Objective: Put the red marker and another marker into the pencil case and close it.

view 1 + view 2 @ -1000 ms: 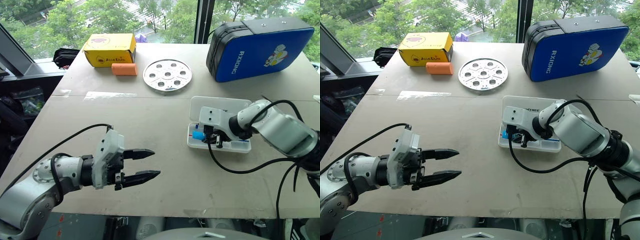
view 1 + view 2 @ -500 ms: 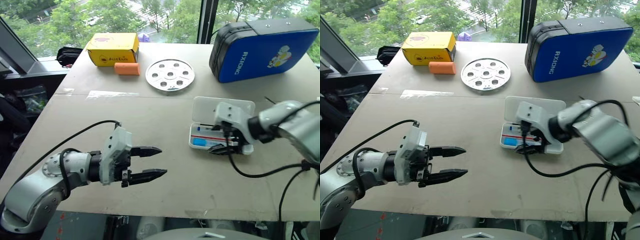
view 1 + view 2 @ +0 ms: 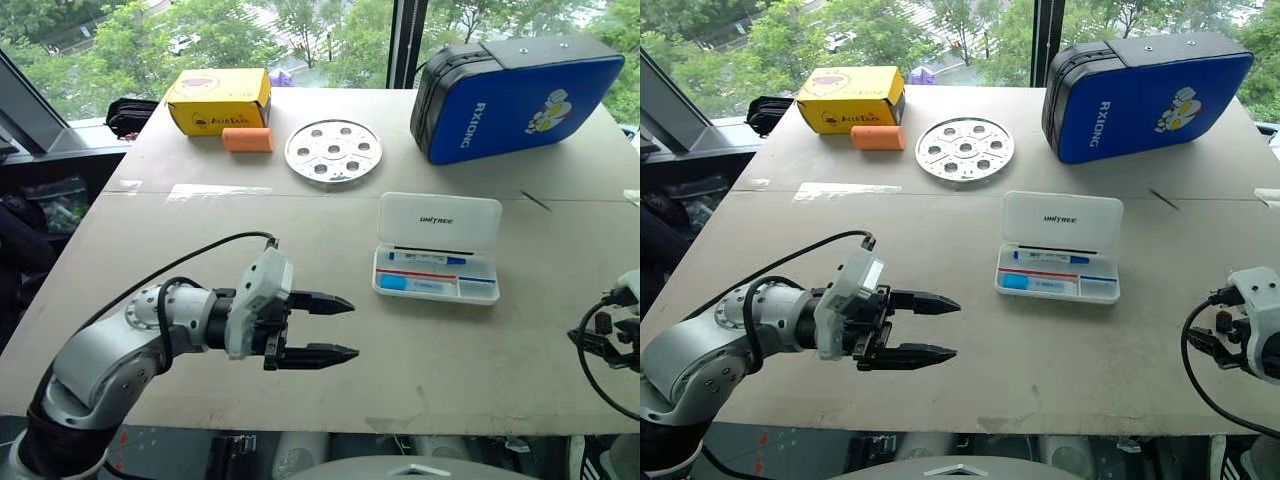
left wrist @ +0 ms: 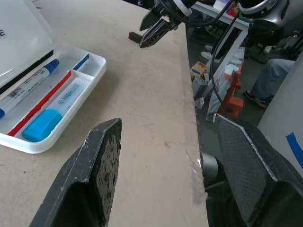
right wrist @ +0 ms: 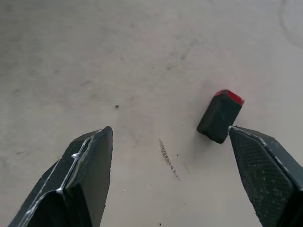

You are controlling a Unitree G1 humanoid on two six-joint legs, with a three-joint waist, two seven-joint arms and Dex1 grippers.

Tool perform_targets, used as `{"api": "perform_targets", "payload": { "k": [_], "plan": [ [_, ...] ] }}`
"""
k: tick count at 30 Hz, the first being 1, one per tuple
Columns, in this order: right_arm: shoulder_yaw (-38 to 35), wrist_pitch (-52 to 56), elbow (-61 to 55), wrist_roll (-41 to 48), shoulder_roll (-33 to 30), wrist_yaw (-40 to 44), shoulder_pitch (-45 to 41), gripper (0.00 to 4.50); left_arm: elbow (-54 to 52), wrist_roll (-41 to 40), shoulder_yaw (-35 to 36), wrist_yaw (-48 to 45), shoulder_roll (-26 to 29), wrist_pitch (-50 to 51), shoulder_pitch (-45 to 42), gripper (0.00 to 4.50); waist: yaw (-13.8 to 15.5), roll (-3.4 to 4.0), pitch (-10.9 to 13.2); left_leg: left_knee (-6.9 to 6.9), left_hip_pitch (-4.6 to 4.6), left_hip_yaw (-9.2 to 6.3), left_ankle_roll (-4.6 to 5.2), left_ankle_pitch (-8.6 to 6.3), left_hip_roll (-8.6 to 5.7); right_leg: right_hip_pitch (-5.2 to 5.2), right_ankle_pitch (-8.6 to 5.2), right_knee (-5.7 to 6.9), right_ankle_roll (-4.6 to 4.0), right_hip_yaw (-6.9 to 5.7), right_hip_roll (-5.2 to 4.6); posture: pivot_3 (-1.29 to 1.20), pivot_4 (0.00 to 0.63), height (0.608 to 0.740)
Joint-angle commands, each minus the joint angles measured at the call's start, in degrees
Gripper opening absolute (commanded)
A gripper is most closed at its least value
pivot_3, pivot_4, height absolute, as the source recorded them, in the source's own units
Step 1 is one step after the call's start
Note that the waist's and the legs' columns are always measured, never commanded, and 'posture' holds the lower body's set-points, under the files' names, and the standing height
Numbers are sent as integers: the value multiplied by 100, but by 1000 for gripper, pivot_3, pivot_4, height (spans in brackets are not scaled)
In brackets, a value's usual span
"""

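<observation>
The pencil case lies open right of the tabletop's middle, its flat white plastic lid with rounded corners folded back towards the far edge. In its tray lie a blue-capped marker and a blue-capped highlighter.

The left pincer hovers near the front edge, well left of the case, its black fingers spread with nothing between them. The right pincer, at the tabletop's right edge and partly cut off, is also spread and empty over a small black block with a red end; what it is I cannot tell.
</observation>
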Motion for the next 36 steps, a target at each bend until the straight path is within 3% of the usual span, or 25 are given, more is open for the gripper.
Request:
{"api": "perform_targets", "payload": {
  "k": [1, 4, 5, 6, 13, 20, 23, 30, 31, 36],
  "plan": [
    [-164, -202, 330, -315, 545, -689, -181, 3884, -36, 13, 54, -46, -2, -137, -29, 3141, -25, -10, -6, 0, 0, -1, 0, 0, 1, 0, 0, -1, 0, 0, 0, 0, 150, 740],
    [-301, -500, 779, -394, 915, -988, -409, 3884, -90, -1, 66, -2, -2, -145, 40, 3141, -68, -90, -43, -2, 12, 5, 0, 0, 9, 8, 1, -4, 0, 6, 3, 0, 150, 740],
    [-323, -574, 894, -393, 974, -1037, -457, 3390, -107, -6, 70, 21, -6, -145, 57, 3141, -74, -111, -56, -2, 17, 9, 0, 0, 18, 12, 1, -5, -1, 10, 3, 0, 150, 740],
    [-309, -703, 987, -412, 998, -1085, -472, 3181, -116, -15, 76, 47, -14, -142, 69, 3141, -74, -125, -65, -1, 21, 13, 0, 0, 21, 17, -4, -9, -13, 13, 3, 0, 150, 740],
    [-198, -1345, 1445, -330, 840, -1116, -401, 17, -116, -11, 76, 129, -41, -179, 120, 3141, 37, -129, -68, 20, 19, 19, 2, -2, -1, 35, -6, -21, -19, 18, -31, 0, 150, 740],
    [-280, -1295, 1406, -180, 704, -1067, -287, 17, -107, -1, 113, 150, -30, -221, 181, 3141, 43, -117, -64, 10, 16, 11, 8, -5, -1, 33, -4, -22, -12, 12, -28, 0, 150, 740],
    [-373, -1169, 1217, -102, 773, -1093, -341, 734, -100, 2, 120, 148, -17, -222, 200, 3141, 51, -110, -60, 9, 16, 9, 8, -5, 0, 33, -5, -22, -13, 10, -28, 0, 150, 740],
    [-521, -860, 887, 77, 772, -1082, -453, 4217, -117, -54, 125, 183, 1, -163, 164, 3141, 16, -89, -48, 4, 14, 11, 8, -5, 4, 26, -6, -20, -13, 11, -21, 0, 150, 740],
    [-524, -876, 927, 80, 760, -1107, -506, 4444, -123, -60, 117, 191, 1, -159, 162, 3141, 0, -85, -46, 4, 14, 12, 8, -5, 4, 26, -6, -20, -13, 12, -21, 0, 150, 740],
    [-422, -1047, 1261, 130, 803, -1228, -977, 4444, -195, -204, 164, 131, 31, -145, 111, 3141, -24, -49, -24, 3, 11, 19, 8, -5, 4, 15, -2, -16, -7, 17, -19, 0, 150, 740]
  ]
}}
